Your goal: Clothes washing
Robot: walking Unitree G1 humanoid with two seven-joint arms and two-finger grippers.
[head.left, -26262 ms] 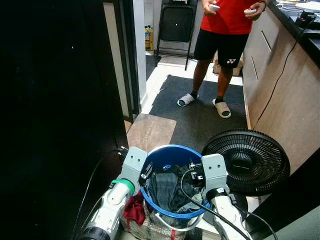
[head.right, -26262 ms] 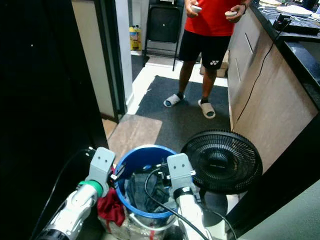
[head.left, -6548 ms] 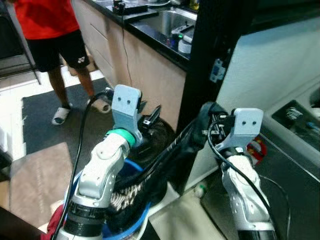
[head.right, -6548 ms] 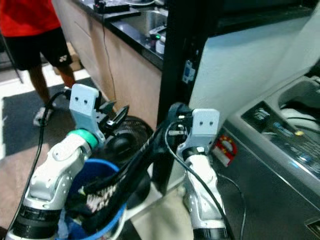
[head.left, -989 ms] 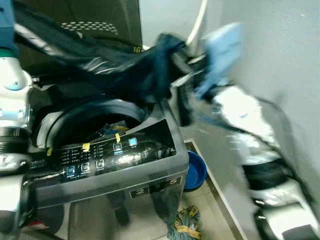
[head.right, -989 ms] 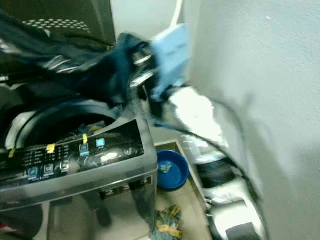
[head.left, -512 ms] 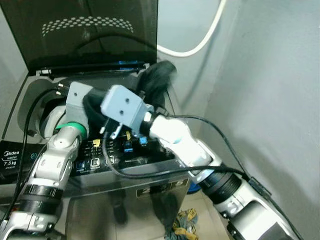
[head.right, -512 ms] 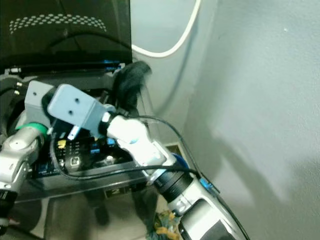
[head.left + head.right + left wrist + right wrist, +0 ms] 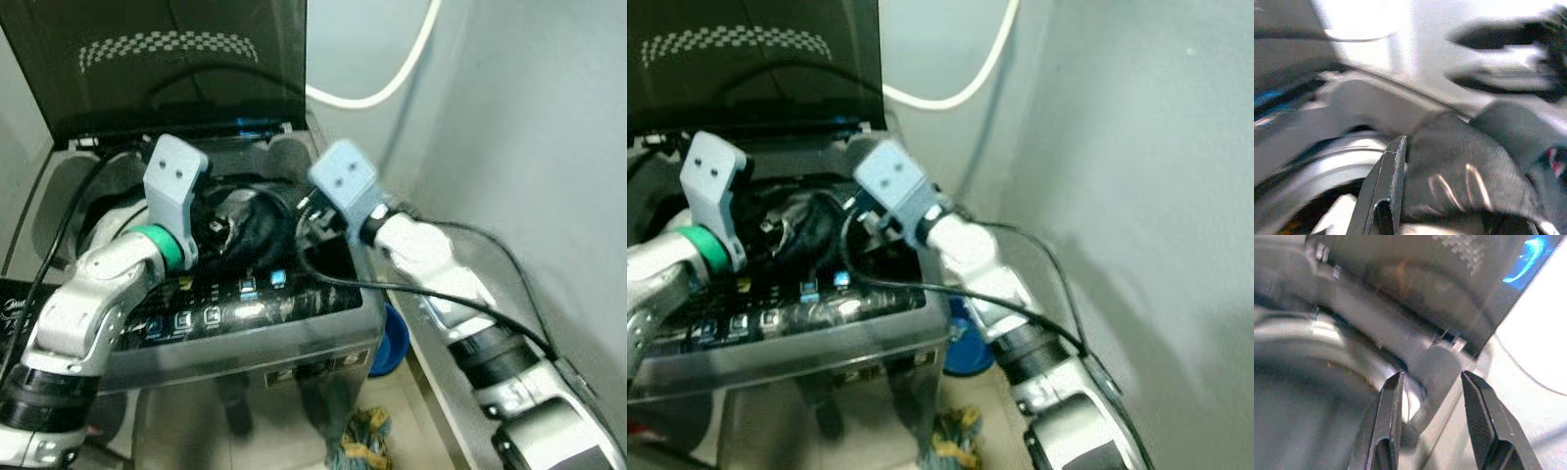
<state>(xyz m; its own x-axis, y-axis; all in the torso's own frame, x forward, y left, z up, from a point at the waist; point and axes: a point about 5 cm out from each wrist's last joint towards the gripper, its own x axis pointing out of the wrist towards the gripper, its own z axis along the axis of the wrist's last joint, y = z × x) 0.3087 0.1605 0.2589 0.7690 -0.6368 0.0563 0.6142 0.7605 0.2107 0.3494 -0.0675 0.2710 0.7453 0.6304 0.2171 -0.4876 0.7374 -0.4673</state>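
Note:
A top-loading washing machine [image 9: 294,338] stands in front of me with its dark lid [image 9: 167,59] raised. A dark garment [image 9: 253,220] lies bunched across the drum opening. My left gripper [image 9: 211,230] is over the opening and shut on this garment; the left wrist view has the dark cloth [image 9: 1459,161] pressed against one black finger [image 9: 1388,181]. My right gripper [image 9: 304,211] hovers at the opening's right side. In the right wrist view, the right gripper [image 9: 1432,431] is open with nothing between its fingers, facing the drum rim [image 9: 1352,357].
The control panel [image 9: 225,311] runs along the machine's front edge. A grey wall [image 9: 529,147] stands close on the right, with a white hose [image 9: 392,83] looping behind. On the floor lie a blue basin [image 9: 389,338] and a yellow-blue rag [image 9: 358,436].
The right arm has swung back from across the machine to its right side. The dark garment has dropped from the back right corner into the drum opening.

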